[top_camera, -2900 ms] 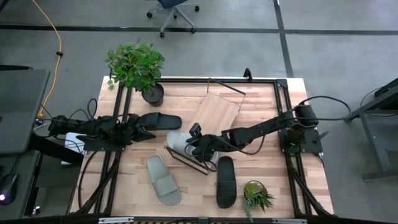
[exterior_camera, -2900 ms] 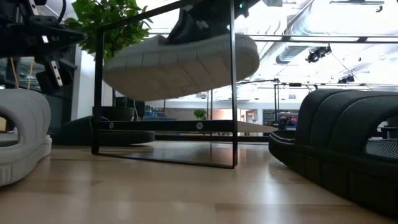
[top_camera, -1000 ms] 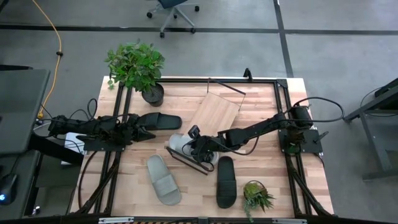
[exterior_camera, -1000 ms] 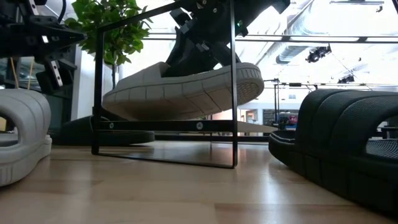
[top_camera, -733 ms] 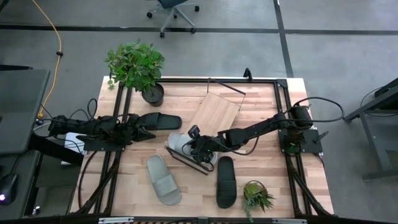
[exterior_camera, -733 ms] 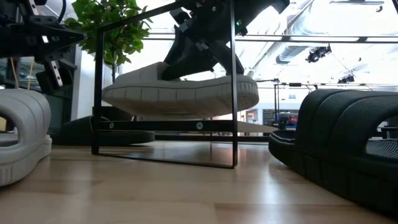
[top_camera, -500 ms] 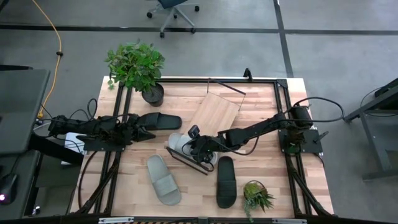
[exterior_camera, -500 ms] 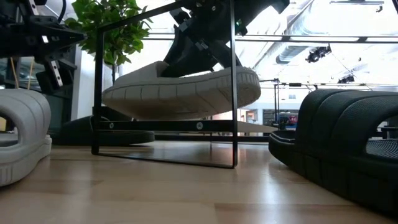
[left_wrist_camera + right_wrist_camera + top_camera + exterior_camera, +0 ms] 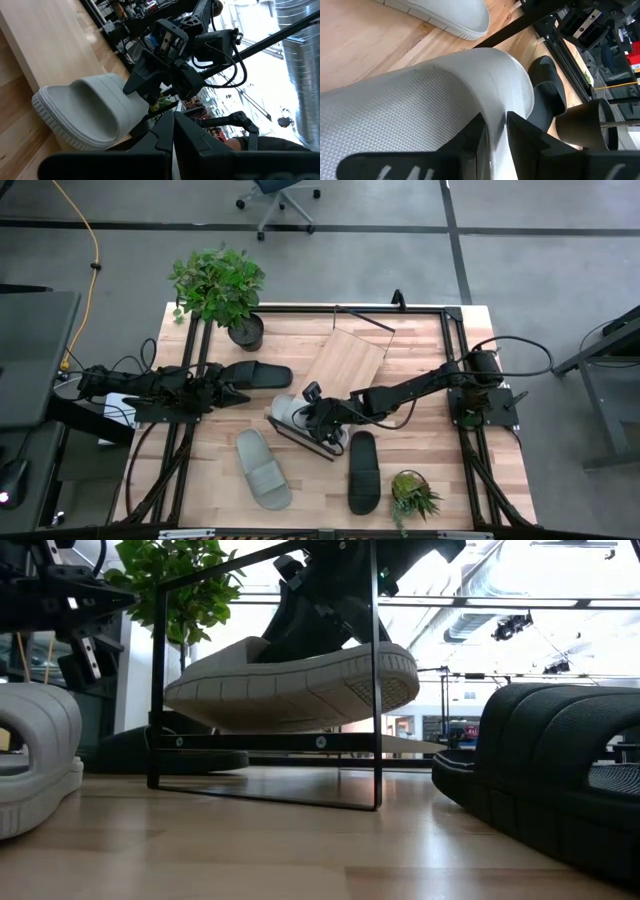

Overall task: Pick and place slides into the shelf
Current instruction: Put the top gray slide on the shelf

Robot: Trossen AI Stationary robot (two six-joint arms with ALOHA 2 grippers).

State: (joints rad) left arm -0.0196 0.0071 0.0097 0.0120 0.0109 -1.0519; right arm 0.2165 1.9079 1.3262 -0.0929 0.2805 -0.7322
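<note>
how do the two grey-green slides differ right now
The held grey-green slide is pinched by its strap in the right gripper and rests on the board at the shelf's wire-frame end; the loose grey-green slide lies flat on the table, untouched. The held one sits mid-table, partly hidden by the arm; the loose one lies nearer the front edge, fully visible. Both share the same pale colour and wide strap.

The right hand (image 9: 318,423) has lowered its grey-green slide (image 9: 290,685).
</note>
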